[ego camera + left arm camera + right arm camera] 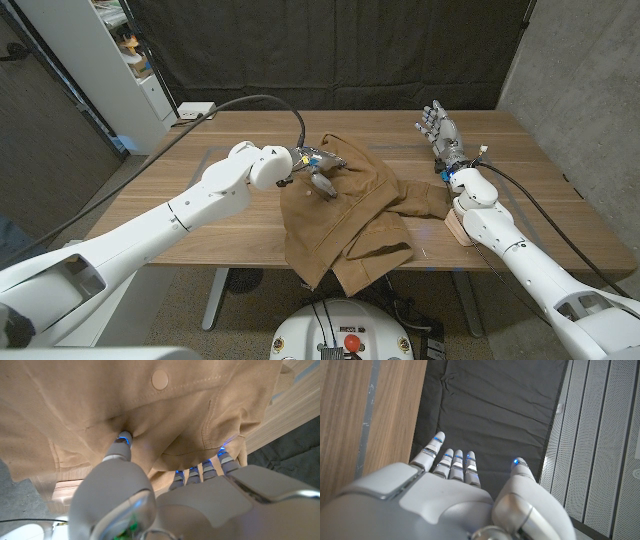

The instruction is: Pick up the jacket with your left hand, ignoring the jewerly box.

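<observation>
The jacket lay crumpled at the middle of the table, its length running from the far middle toward the near edge, where a fold hung over. Our left hand sat on its far end, fingertips dug into the cloth, so it was clearly nearer. Our right hand stood well apart, fingers spread, holding nothing.

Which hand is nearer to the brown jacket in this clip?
Left. The left hand is on the jacket, its fingertips pressed into the cloth. The right hand is raised with fingers spread, apart from the jacket, near the table's far right side.
</observation>
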